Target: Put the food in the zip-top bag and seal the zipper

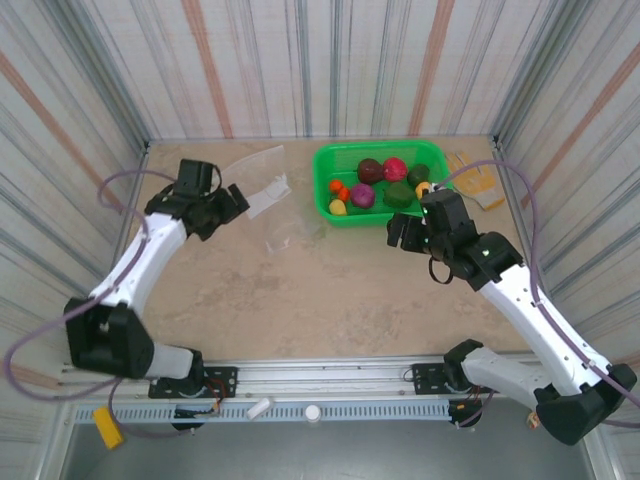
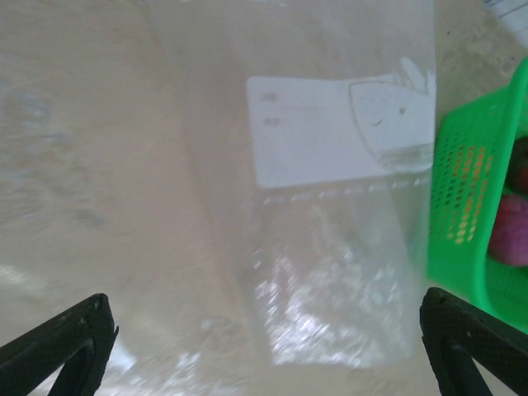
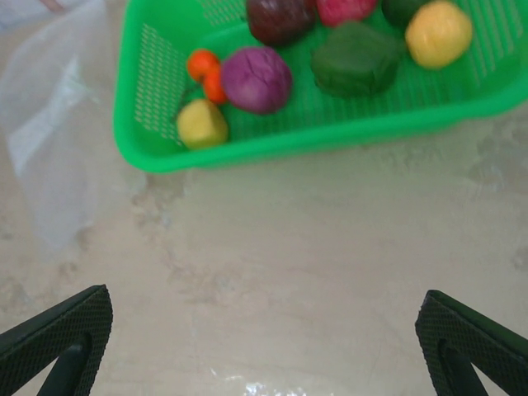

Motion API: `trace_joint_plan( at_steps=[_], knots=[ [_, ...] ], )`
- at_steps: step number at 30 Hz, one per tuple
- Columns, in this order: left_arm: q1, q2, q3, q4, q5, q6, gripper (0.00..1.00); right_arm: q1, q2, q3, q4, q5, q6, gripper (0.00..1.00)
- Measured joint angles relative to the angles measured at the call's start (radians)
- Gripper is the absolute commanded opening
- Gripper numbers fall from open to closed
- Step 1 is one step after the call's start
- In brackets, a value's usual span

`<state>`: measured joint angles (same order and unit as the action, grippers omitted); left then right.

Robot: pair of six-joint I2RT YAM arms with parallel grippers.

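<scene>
Barely begun: food (image 1: 362, 195) all in green basket (image 1: 322, 186), zip-top bag (image 1: 266, 196) lying empty on surface (image 1: 300, 290), nothing sealed; left claw (image 1: 228, 203) and right claw (image 1: 405, 232) spread wide, empty.

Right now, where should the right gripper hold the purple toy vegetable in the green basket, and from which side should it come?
Grip the purple vegetable across its round middle, coming straight down from above, because the wall of the basket blocks a sideways approach. Probably close on its near and far sides: the orange pieces touch its left side.
</scene>
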<state>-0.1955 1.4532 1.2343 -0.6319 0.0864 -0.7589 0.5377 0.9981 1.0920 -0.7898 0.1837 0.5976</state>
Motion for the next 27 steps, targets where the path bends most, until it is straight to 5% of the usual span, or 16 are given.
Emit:
trace_joint_plan(
  at_steps=[9, 16, 27],
  knots=[
    [-0.023, 0.387, 0.318, 0.14, 0.141, -0.038, 0.82, -0.002, 0.055, -0.031, 0.034, -0.005, 0.0, 0.99],
    [-0.066, 0.634, 0.435, 0.148, 0.307, 0.024, 0.73, 0.006, 0.179, -0.011, 0.132, -0.154, -0.053, 0.92],
    [-0.132, 0.313, 0.004, 0.022, 0.298, 0.159, 0.76, 0.128, 0.257, 0.042, 0.177, -0.215, -0.113, 0.89]
  ],
)
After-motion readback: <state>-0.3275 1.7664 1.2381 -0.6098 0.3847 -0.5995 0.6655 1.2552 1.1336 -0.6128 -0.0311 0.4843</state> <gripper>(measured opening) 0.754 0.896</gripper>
